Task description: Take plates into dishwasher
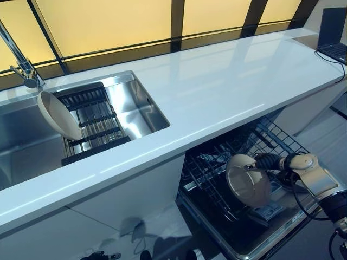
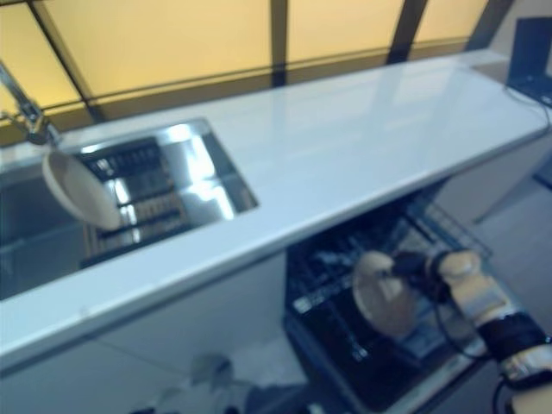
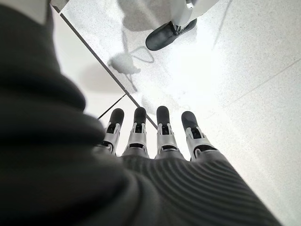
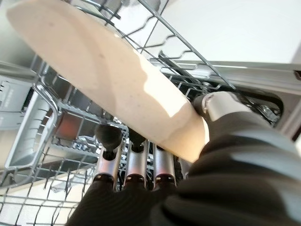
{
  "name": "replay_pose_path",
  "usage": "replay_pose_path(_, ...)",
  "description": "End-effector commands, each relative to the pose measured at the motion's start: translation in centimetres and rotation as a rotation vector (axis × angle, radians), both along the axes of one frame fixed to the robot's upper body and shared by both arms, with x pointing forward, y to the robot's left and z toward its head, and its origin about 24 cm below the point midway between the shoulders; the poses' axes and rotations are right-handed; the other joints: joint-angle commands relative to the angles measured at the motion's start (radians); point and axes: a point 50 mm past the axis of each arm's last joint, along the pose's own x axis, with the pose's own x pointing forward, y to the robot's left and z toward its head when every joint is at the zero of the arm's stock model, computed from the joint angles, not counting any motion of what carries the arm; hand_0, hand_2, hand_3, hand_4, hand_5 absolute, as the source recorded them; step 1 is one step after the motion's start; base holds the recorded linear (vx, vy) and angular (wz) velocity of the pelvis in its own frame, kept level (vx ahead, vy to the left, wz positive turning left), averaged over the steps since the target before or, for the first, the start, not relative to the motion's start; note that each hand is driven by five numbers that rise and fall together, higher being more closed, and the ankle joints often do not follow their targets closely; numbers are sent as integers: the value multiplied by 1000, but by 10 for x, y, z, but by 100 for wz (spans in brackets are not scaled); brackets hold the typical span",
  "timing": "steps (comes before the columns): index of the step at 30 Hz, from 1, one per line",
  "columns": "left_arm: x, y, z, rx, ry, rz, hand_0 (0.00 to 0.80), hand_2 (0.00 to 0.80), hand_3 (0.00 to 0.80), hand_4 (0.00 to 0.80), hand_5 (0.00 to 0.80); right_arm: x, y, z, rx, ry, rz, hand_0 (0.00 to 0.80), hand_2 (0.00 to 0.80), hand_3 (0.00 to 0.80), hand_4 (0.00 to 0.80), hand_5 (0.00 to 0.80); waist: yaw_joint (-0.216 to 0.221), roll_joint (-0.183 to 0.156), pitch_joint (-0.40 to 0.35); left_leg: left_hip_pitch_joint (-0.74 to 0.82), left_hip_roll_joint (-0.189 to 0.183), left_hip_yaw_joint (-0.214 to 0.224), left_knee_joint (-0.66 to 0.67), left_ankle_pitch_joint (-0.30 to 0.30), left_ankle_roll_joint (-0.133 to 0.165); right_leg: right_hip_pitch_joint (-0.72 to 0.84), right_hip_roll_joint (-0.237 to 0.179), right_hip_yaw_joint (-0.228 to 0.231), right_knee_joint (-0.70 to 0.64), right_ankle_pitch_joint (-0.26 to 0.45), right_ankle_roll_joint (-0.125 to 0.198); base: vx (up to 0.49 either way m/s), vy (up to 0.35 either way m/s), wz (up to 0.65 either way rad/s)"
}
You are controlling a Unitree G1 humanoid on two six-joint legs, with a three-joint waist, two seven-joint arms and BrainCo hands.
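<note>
My right hand (image 1: 271, 161) is shut on a beige plate (image 1: 248, 180), holding it on edge over the pulled-out wire rack (image 1: 217, 179) of the open dishwasher below the counter. In the right wrist view the plate (image 4: 117, 84) lies pinched between thumb and fingers (image 4: 134, 165), above the rack's tines. A second beige plate (image 1: 58, 115) leans upright in the dark drying rack (image 1: 92, 122) inside the sink. My left hand (image 3: 155, 136) hangs low over the floor with straight fingers, holding nothing.
A white counter (image 1: 217, 86) runs across above the dishwasher. The steel sink (image 1: 135, 103) and a tap (image 1: 21, 65) are at the left. A laptop (image 1: 332, 32) sits at the counter's far right end. White cabinet fronts stand left of the dishwasher.
</note>
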Motion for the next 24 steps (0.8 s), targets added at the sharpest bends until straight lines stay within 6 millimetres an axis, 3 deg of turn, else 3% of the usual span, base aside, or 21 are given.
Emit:
replay_pose_path(1,3,8,3,21,12,15,0,0,0,0,0,5,18,6,-62,-81,83,800,800,800,800,800,11,-15,-5,2,-24,25,-1,-78,0,20,25,-89,22,-81,21,0,0,0)
replay_pose_path(8,4,7,2,20,8,23,0,0,0,0,0,3,27,-11,-152,-95,121,800,800,800,800,800,17,-2,3,1,-25,18,-1,-78,1,22,24,-97,22,-85,21,0,0,0)
replay_pose_path(16,8,3,3,19,9,-4,0,0,0,0,0,6,33,-40,-169,-72,112,800,800,800,800,800,34,14,6,-1,-28,5,-1,-77,2,24,25,-105,24,-90,17,0,0,0)
replay_pose_path(24,13,0,3,18,11,-24,0,0,0,0,0,9,37,-56,-174,-47,92,800,800,800,800,800,44,25,1,-5,-31,-6,-1,-78,1,20,25,-112,25,-93,15,0,0,0)
